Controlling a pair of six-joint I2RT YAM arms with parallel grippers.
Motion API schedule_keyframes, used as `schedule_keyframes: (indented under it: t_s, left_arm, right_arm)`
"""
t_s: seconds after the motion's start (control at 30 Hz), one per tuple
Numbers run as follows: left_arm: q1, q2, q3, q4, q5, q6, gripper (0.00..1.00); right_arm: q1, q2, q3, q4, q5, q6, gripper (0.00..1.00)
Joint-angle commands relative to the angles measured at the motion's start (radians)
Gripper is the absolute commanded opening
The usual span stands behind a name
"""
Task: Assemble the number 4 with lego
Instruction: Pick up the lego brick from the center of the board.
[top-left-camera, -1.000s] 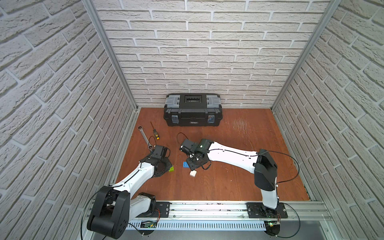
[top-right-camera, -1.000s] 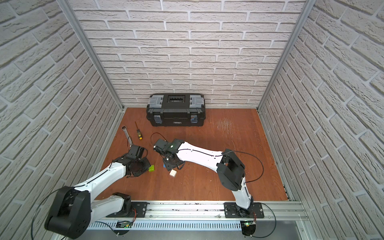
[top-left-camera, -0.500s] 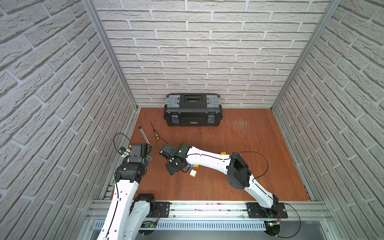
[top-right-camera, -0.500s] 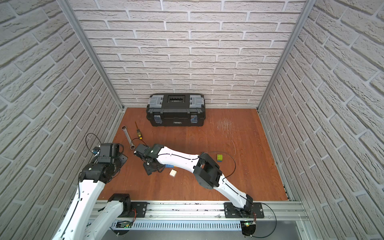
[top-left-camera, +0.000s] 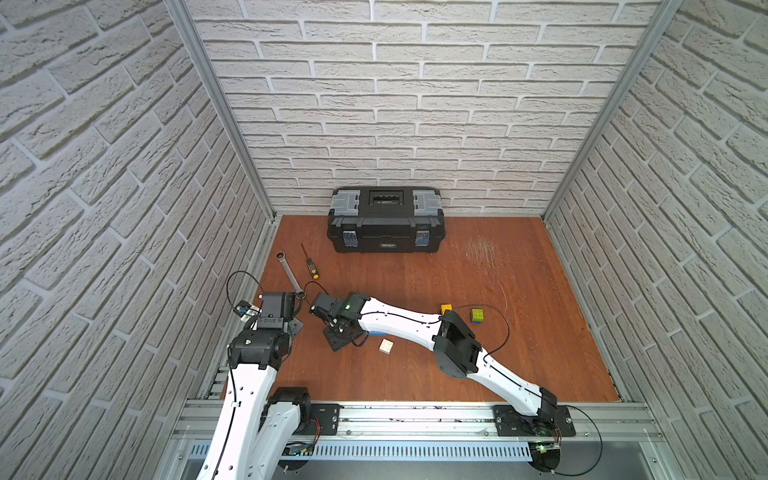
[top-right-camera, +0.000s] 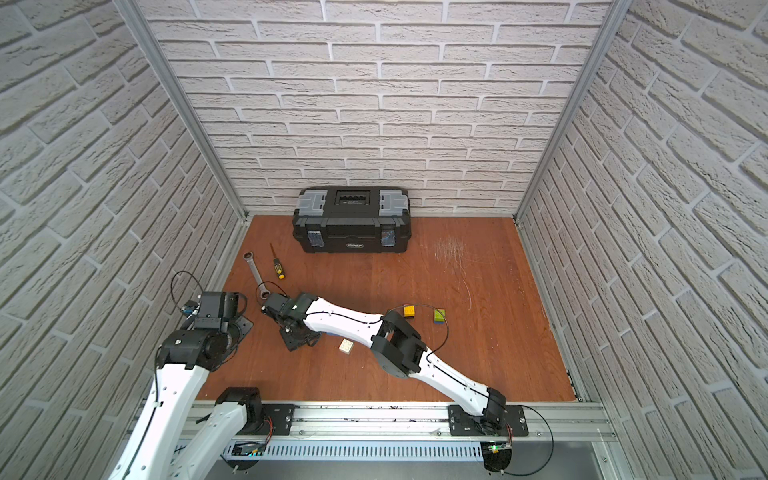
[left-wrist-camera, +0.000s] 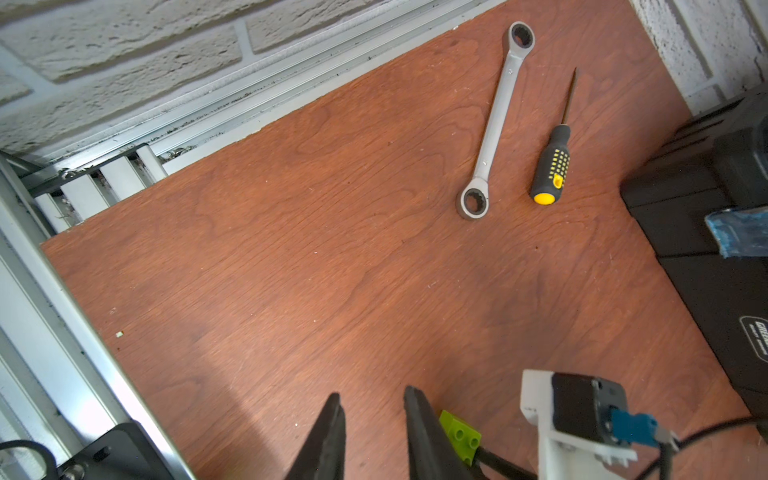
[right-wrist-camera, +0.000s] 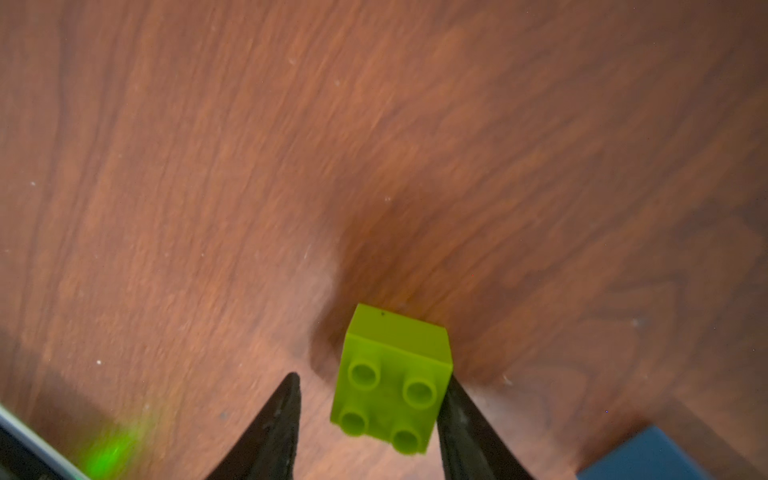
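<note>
On table (right-wrist-camera: 249, 166), green brick (right-wrist-camera: 392, 374) sits between fingers of right end effector (right-wrist-camera: 372, 377), half-open: one finger touching, other clear. Centre, then close squarely on flat sides. Nearby left end effector (left-wrist-camera: 372, 394) narrowly open, empty.

Definitely a robot lab test cell I was driving, not someone's garage. Fake brick wall panels (top-left-camera: 415, 104) boxed in a plywood floor (top-left-camera: 540, 291), with aluminium posts (top-left-camera: 220, 104) up the corners. The left arm (top-left-camera: 245, 395) and right arm (top-left-camera: 399, 324) were bolted to a metal rail (top-left-camera: 415, 415). A toolbox (top-left-camera: 385, 220), wrench (top-left-camera: 289, 272) and screwdriver (top-left-camera: 311, 268) sat around like props.
</note>
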Motion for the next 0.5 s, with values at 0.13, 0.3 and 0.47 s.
schedule_keyframes:
  t_s: [0.13, 0.3, 0.47]
  left_arm:
    - [0.008, -0.008, -0.042, 0.014, 0.035, 0.024, 0.26]
    - [0.007, -0.010, -0.063, 0.023, 0.048, 0.027, 0.25]
    - [0.008, -0.018, -0.106, 0.051, 0.084, 0.046, 0.25]
  right_arm:
    - [-0.001, 0.060, 0.036, -0.041, 0.055, 0.013, 0.43]
    - [-0.004, 0.050, 0.038, -0.034, 0.076, -0.012, 0.20]
    - [0.001, -0.044, 0.032, -0.029, 0.085, -0.086, 0.04]
